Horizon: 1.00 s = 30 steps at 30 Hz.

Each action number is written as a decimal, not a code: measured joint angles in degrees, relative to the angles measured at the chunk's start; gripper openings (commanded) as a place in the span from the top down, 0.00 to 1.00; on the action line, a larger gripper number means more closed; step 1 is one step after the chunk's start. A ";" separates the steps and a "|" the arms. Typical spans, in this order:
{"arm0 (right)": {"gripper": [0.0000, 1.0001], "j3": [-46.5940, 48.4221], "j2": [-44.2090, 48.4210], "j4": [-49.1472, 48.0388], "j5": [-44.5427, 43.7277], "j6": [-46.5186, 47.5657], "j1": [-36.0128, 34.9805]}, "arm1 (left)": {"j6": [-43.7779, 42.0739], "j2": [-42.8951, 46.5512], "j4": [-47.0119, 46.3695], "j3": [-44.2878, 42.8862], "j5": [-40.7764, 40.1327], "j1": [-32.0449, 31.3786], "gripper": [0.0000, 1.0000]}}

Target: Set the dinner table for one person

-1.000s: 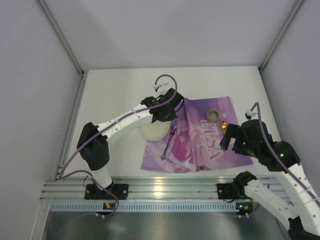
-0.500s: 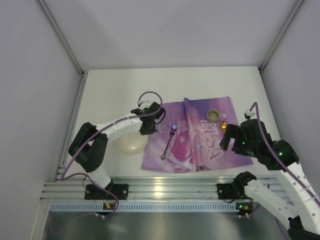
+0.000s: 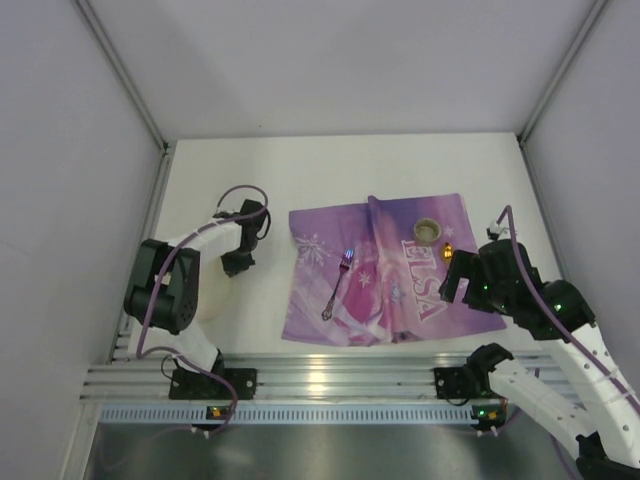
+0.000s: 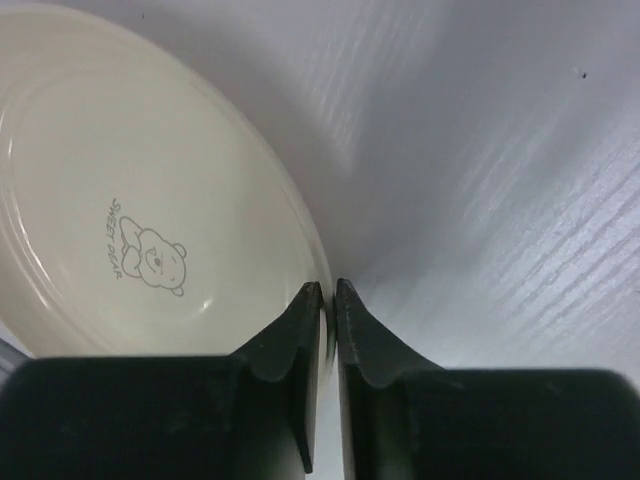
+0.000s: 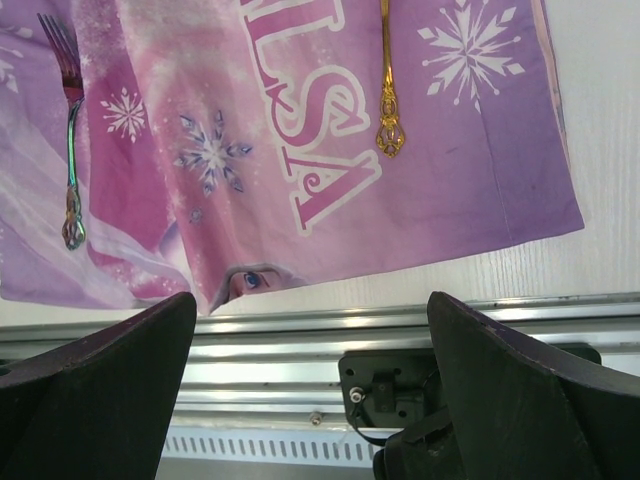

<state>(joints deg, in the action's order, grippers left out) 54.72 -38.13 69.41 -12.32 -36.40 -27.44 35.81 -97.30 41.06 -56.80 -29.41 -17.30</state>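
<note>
A cream plate (image 4: 150,200) with a small bear print fills the left wrist view. My left gripper (image 4: 328,288) is shut on its rim. In the top view the left gripper (image 3: 238,264) is over the left part of the white dinner table (image 3: 250,170), left of the purple placemat (image 3: 385,265), and the plate (image 3: 212,290) shows faintly beside the arm. My right gripper (image 5: 310,300) is open and empty above the placemat's near right edge; it also shows in the top view (image 3: 458,280).
On the placemat lie an iridescent fork (image 3: 338,285) at the left, a small cup (image 3: 427,231) at the far right and a gold utensil (image 3: 448,250) next to it. The right wrist view shows the fork (image 5: 70,150), the gold handle (image 5: 386,100) and the metal rail (image 5: 300,350).
My left arm has swung left, taking the plate from the placemat's left edge out over the left side of the table. The right arm has not moved.
</note>
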 measured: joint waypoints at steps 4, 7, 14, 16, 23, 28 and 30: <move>0.00 -0.52 -0.07 -0.09 0.00 0.31 0.00 | -2.78 0.28 -1.77 0.48 1.68 1.97 0.55; 0.00 -0.72 -0.35 -0.15 -0.02 0.46 0.00 | -3.06 0.28 -1.81 -1.05 3.78 1.92 0.46; 0.00 -0.74 -1.03 -0.68 -0.02 0.83 0.00 | -2.71 2.34 -3.74 -5.14 16.33 -3.43 0.34; 0.00 -0.74 -1.60 -1.01 0.00 0.85 0.00 | -2.71 2.93 -6.21 -5.88 20.17 -5.29 0.36; 0.00 -0.74 -3.21 -1.66 0.04 0.87 0.00 | -2.43 -1.62 -10.58 -7.28 26.25 -9.84 0.38; 0.00 -0.74 -3.23 -2.14 0.02 0.87 0.00 | -2.47 -5.05 -12.31 -7.30 29.14 -11.28 0.41; 0.00 -0.74 -3.26 -2.16 -0.02 0.87 0.00 | -2.43 -5.70 -13.18 -7.93 29.83 -11.37 0.47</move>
<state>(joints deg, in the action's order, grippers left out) 53.98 -41.39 67.24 -12.34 -35.53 -27.44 33.39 -103.00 27.88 -64.73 0.43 -28.67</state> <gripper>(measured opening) 0.996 0.567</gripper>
